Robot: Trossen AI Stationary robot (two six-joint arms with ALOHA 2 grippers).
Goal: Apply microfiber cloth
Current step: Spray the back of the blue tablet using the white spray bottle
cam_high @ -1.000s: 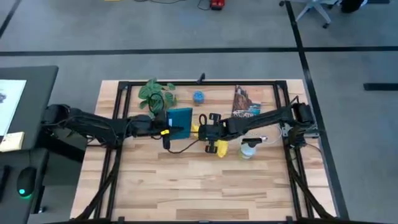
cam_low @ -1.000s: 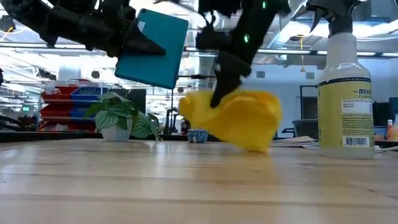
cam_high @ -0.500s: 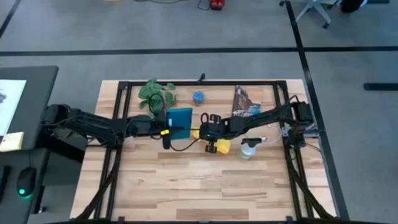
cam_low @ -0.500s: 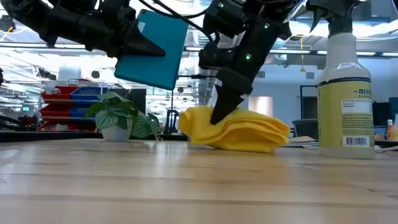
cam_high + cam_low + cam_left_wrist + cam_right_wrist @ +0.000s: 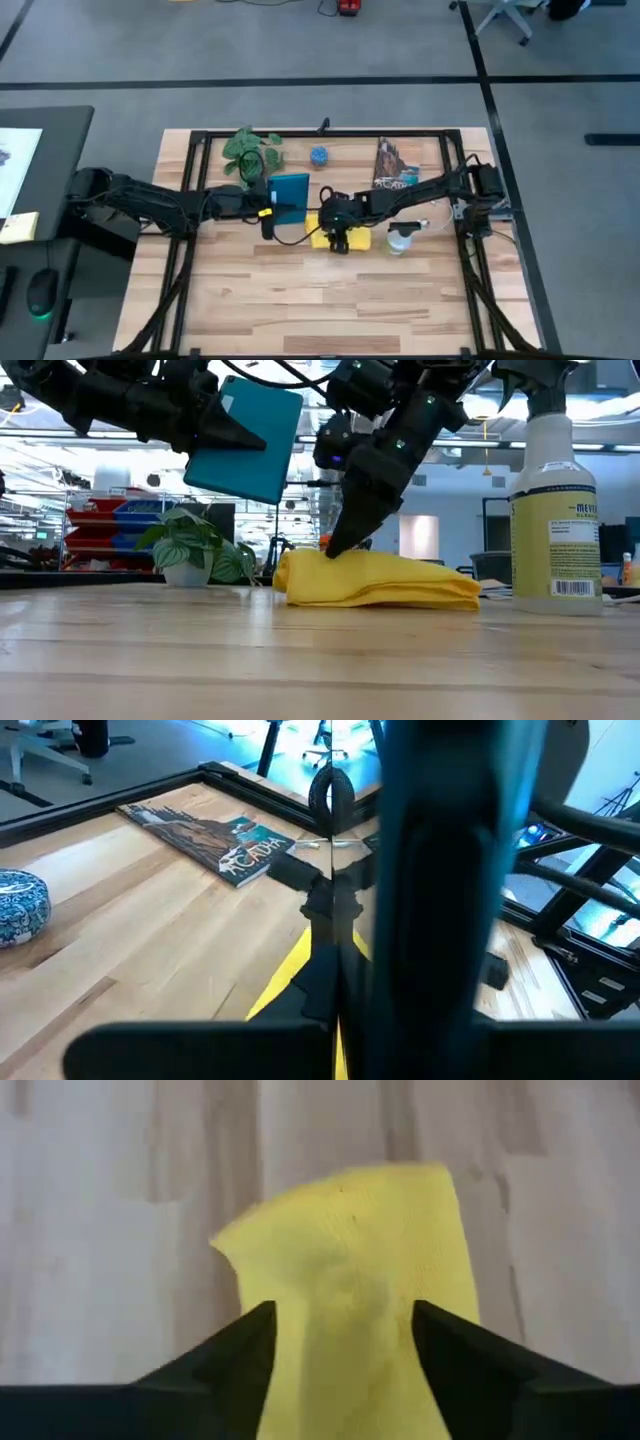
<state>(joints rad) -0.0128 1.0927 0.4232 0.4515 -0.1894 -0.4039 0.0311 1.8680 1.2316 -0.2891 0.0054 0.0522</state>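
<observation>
The microfiber cloth (image 5: 375, 579) lies bunched and folded on the wooden table (image 5: 330, 290), near the table's middle, between the raised tablet (image 5: 245, 440) and the spray bottle (image 5: 555, 500). The right tool (image 5: 340, 545) is down on the cloth's upper surface near its left end in the low view. The right wrist view shows its two dark fingers (image 5: 215, 1365) set apart with yellow fabric (image 5: 350, 1280) rising between them; whether they are pinching it cannot be told.

The left tool (image 5: 262, 208) is clamped on the teal-backed tablet, holding it on edge and tilted well above the table, just beside the cloth.

A potted plant (image 5: 250, 150), a small blue patterned dish (image 5: 318, 155) and a book (image 5: 392, 165) sit along the far side of the table, apart from the cloth.
</observation>
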